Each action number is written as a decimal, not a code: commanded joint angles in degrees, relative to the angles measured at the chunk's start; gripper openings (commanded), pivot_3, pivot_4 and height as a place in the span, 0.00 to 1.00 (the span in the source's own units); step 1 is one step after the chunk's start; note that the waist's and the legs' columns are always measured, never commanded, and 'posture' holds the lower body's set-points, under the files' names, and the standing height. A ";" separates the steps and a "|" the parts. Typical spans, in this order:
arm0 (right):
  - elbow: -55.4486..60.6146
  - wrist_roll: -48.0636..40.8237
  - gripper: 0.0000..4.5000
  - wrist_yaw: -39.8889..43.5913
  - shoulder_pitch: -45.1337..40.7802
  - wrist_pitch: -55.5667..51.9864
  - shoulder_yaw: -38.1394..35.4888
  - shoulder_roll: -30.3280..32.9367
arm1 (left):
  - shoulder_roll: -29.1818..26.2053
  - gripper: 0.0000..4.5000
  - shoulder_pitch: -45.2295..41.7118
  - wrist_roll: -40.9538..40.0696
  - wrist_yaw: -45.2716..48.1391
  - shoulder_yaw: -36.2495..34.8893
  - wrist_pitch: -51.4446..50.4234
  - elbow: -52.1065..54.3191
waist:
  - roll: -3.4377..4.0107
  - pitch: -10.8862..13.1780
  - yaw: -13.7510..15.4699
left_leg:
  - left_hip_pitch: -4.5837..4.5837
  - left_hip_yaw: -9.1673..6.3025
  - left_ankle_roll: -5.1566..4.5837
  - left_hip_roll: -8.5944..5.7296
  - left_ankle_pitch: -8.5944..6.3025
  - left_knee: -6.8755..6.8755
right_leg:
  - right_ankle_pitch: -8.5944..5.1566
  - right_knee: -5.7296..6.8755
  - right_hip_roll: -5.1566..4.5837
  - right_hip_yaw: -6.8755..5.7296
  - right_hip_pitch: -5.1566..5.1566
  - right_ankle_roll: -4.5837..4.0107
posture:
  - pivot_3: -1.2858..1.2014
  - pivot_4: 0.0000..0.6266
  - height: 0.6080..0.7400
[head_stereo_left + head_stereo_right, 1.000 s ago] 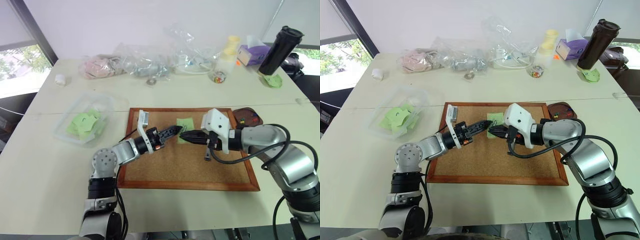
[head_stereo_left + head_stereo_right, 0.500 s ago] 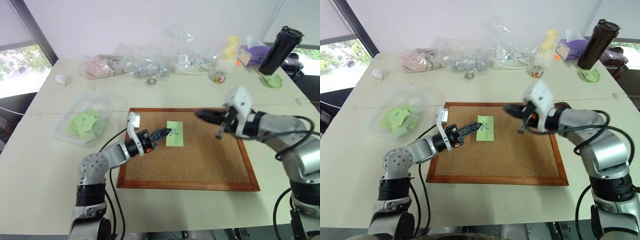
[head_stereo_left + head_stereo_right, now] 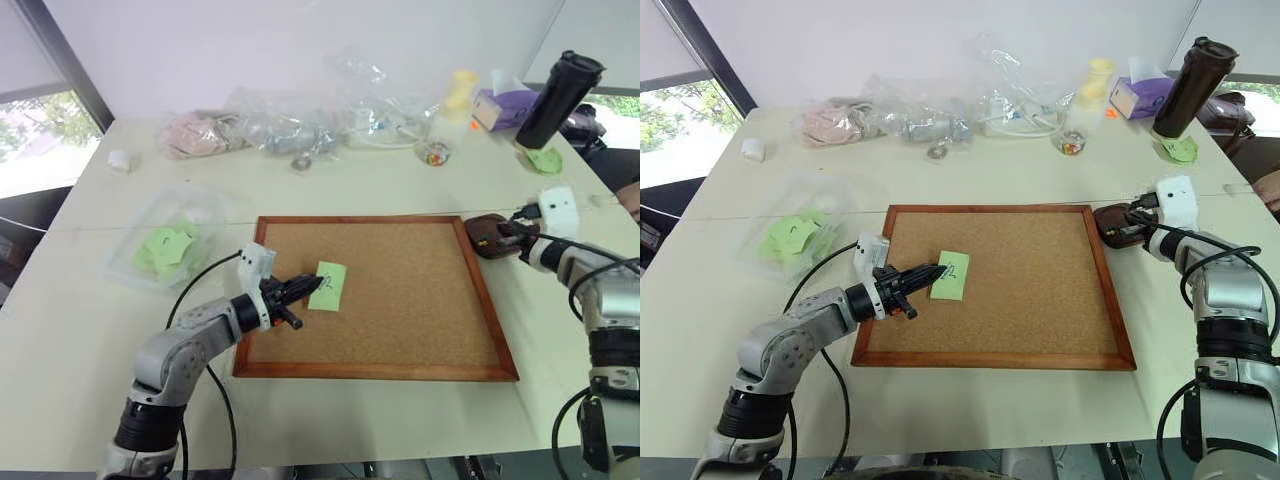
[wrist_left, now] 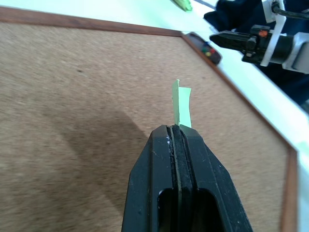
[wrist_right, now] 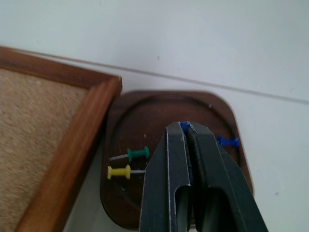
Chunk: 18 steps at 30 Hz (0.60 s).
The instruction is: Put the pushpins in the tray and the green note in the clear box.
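My left tool (image 4: 179,126) is closed on the green note (image 3: 327,285), pinching it by one edge. The note stands clear of the cork board (image 3: 400,300), over the board's left part, and its handwritten mark shows in the head views. In the left wrist view the slip rises edge-on from between my fingertips.

My right tool (image 5: 186,126) is pressed shut over the tray (image 5: 145,111), which sits on the surface (image 3: 330,180) just beside the board's far right corner. At the very tip, between the fingers, I see a bit of blue, which looks like a pin head caught there, though I cannot be sure. In the tray lie a green pin (image 5: 137,153) and a yellow pin (image 5: 118,171) side by side near the board's frame, and a blue pin (image 5: 228,141) on the other side of my fingers.

The clear box (image 3: 165,250) stands on the surface to the left of the board, apart from it, with pale green slips (image 3: 165,245) inside. My left tool with the note is between the box and the middle of the board, nearer the board's left frame.

Along the far edge of the surface lie clear bags (image 3: 290,125), a bead jar (image 3: 437,152), a tissue box (image 3: 505,105) and a dark tumbler (image 3: 560,95).
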<state>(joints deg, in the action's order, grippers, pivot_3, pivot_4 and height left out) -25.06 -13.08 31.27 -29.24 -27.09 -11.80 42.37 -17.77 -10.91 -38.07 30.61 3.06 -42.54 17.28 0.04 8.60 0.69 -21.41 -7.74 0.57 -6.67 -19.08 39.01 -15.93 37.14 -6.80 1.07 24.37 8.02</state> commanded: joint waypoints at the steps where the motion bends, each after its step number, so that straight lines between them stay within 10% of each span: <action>1: -1.22 0.73 0.06 0.60 -1.28 2.50 -0.30 0.03 | -0.14 0.01 1.04 1.92 1.13 1.68 2.82 2.23 | 0.00 0.00 -0.05 | 0.00 0.00 0.00 0.00 0.00 0.00 | 0.00 0.00 0.00 0.00 0.00 0.00 | 0.52 0.24 1.00; 8: -1.48 0.71 0.77 1.44 -1.08 2.52 -0.83 -0.03 | -0.37 0.00 1.18 3.05 1.90 1.93 3.99 1.74 | 0.00 0.00 -0.03 | 0.00 0.00 0.00 0.01 0.00 0.00 | 0.00 0.00 0.01 0.00 0.00 0.00 | 0.52 0.24 1.00; 18: 7.29 -1.64 0.77 2.54 -0.71 -1.28 -3.34 1.34 | -0.12 0.00 0.68 4.08 2.58 2.27 4.75 0.69 | 0.01 0.00 -0.01 | 0.00 -0.01 0.00 0.02 0.00 -0.01 | 0.00 0.00 0.01 0.00 0.00 0.00 | 0.52 0.24 1.00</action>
<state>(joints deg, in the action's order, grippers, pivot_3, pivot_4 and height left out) -21.64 -13.28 33.40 -29.10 -27.97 -12.47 42.09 -17.97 -9.66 -34.25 32.56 5.56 -39.03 16.88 0.04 8.60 0.67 -21.41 -7.75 0.57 -6.65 -19.08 39.01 -15.93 37.14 -6.79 1.06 24.37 8.02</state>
